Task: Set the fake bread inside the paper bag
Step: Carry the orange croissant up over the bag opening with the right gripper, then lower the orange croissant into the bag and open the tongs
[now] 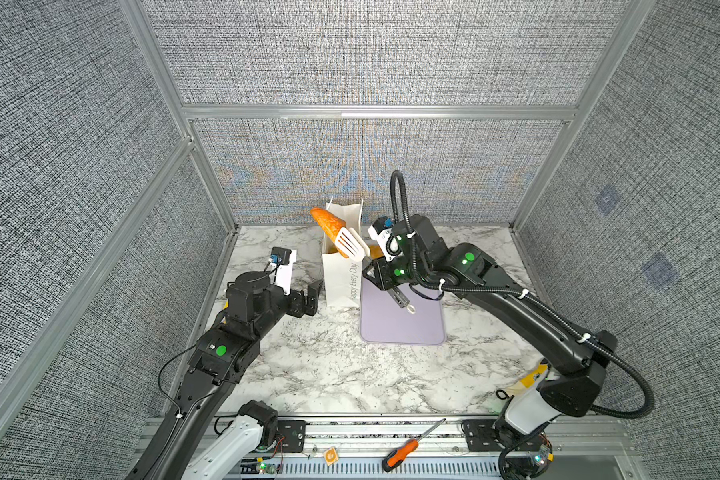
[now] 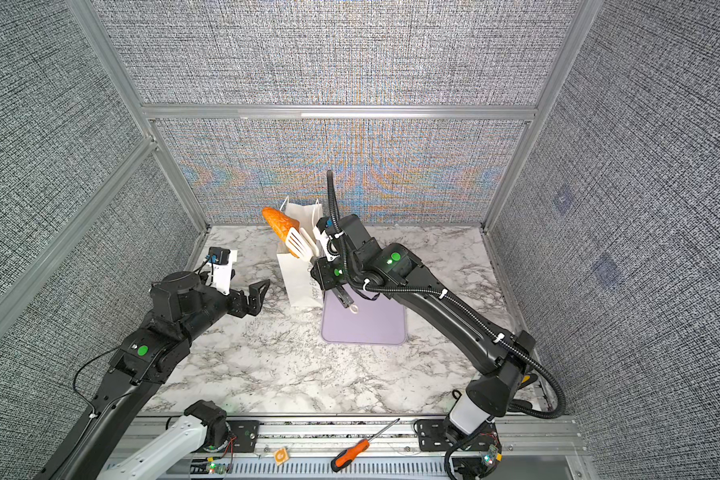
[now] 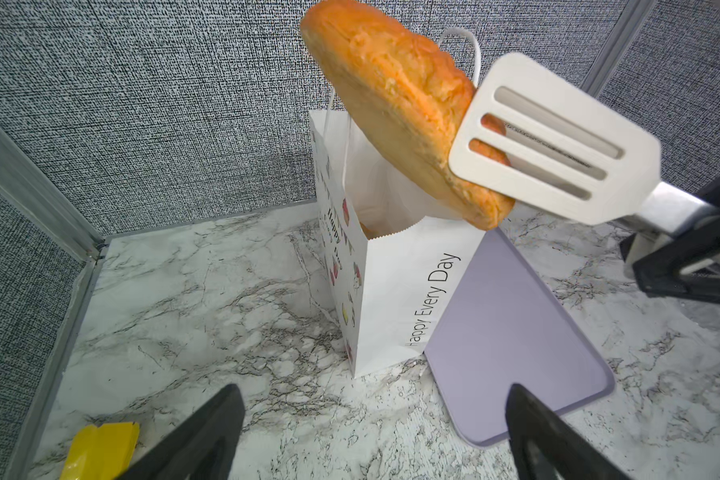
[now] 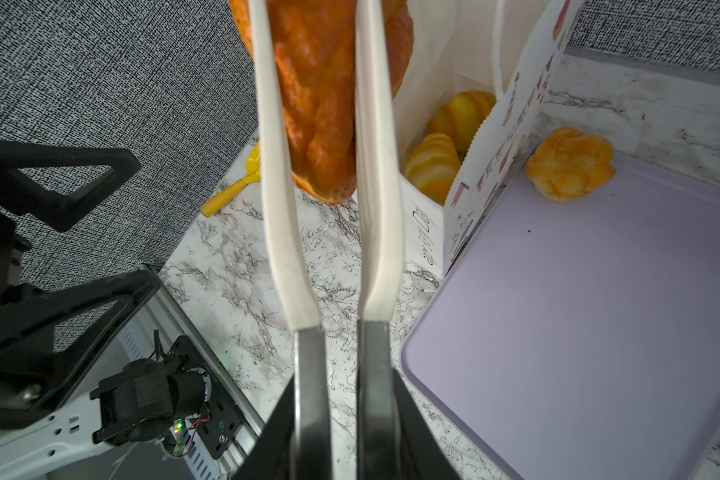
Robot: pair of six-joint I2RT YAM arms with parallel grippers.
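Note:
A dark orange-brown fake bread [image 1: 326,224] [image 2: 278,224] [image 3: 395,104] [image 4: 316,104] hangs tilted over the open mouth of the white paper bag [image 1: 341,282] [image 2: 299,282] [image 3: 391,291] [image 4: 491,166]. White slotted tongs [image 1: 352,244] [image 2: 301,246] [image 3: 553,141] [image 4: 279,216] pinch it. My right gripper [image 1: 371,272] [image 2: 321,274] [image 4: 344,399] is shut on the tongs' metal handles. Two yellow croissants [image 4: 460,114] lie inside the bag. A golden puff [image 4: 570,164] sits on the tray beside the bag. My left gripper [image 1: 310,297] [image 2: 256,295] [image 3: 373,415] stands open and empty, left of the bag.
The flat lilac tray [image 1: 400,328] [image 2: 362,328] [image 3: 512,332] [image 4: 578,311] lies right of the bag. A yellow scoop [image 4: 242,183] [image 3: 100,449] rests on the marble by the left wall. An orange-handled screwdriver [image 1: 404,451] [image 2: 350,453] lies on the front rail.

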